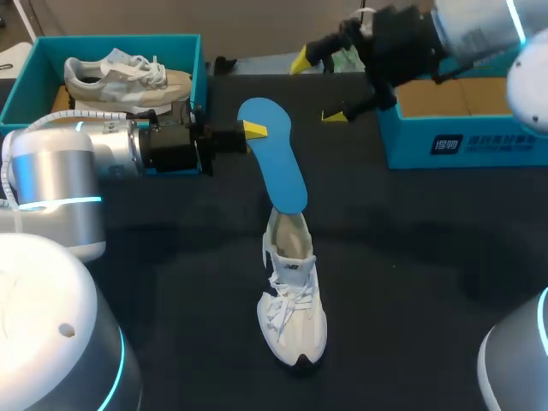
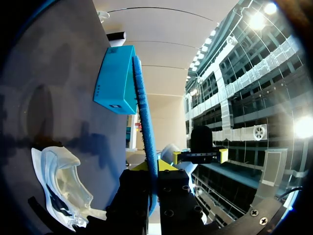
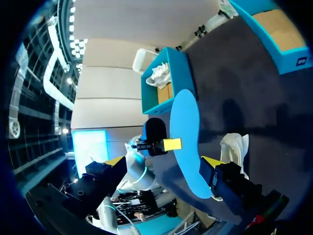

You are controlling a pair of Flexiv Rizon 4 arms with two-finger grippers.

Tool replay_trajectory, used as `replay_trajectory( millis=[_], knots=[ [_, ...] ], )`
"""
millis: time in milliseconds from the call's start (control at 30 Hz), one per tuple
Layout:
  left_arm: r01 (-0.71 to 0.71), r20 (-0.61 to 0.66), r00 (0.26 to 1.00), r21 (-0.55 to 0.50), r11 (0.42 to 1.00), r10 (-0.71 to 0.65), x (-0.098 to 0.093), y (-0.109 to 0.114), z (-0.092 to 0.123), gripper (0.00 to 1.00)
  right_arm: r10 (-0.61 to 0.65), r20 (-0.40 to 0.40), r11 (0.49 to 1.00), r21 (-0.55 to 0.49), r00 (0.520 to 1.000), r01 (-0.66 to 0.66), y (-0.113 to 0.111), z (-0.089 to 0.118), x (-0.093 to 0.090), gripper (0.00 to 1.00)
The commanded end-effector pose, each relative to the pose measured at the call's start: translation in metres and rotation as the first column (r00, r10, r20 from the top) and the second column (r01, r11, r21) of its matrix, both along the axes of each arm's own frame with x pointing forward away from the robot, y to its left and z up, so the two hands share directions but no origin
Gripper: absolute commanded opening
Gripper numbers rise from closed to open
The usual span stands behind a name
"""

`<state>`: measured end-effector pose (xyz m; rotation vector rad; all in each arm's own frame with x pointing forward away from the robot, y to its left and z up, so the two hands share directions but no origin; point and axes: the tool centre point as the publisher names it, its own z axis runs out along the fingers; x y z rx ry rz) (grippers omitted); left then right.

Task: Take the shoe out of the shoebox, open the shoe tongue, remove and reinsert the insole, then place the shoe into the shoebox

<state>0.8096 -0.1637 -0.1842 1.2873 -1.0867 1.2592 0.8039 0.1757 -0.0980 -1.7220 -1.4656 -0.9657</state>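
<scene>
the left arm is entering from the left of the frame. the left gripper [image 1: 253, 130] is clamping the blue insole [image 1: 276, 158] near its upper end, with 1 yellow tip showing on the near face. the insole is standing tilted just above the centre of the frame. its lower end is meeting the heel opening of the white shoe [image 1: 294, 304]; whether it is inside cannot be told. the shoe is resting on its sole on the dark table [image 1: 411, 257] in the lower centre, toe toward the bottom edge.

in the left wrist view, the insole [image 2: 145, 122] is running edge-on out of the left gripper [image 2: 152, 169], with both fingers pressing on it. the shoe [image 2: 63, 186] is lying beside the gripper.

the right gripper [image 1: 318, 87] is hanging in the upper right, fingers spread wide and holding nothing, with a gap showing between it and the insole. in the right wrist view, the insole [image 3: 188, 142] is standing ahead of the right gripper [image 3: 163, 161].

the left shoebox [image 1: 17, 94] is sitting in the upper left, holding a second shoe [image 1: 128, 77]. the right shoebox [image 1: 462, 141] is sitting in the upper right.
</scene>
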Motion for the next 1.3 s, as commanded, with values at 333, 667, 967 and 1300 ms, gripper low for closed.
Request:
replay_trajectory(
  millis=[333,667,967,1300],
  knots=[
    [-0.001,0.0,1.0,0.001,1.0,0.001,0.0,0.0,0.0,0.0,-0.041,0.064,0.865,0.501,0.997,0.003,-0.002,-0.021,0.002,1.0],
    [-0.027,0.178,0.984,-0.025,0.999,0.031,0.004,0.006,0.006,0.0,-0.04,0.03,0.861,0.508,0.999,0.019,-0.003,-0.028,0.0,1.0],
    [-0.103,0.591,0.8,-0.036,0.994,0.104,0.019,0.025,0.003,0.0,-0.046,0.01,0.854,0.52,0.999,0.034,-0.001,-0.033,-0.004,1.0],
    [-0.089,0.88,0.468,-0.041,0.995,0.078,0.036,0.047,0.02,0.0,-0.045,-0.008,0.855,0.517,0.999,0.043,-0.001,-0.032,-0.007,1.0]
  ],
)
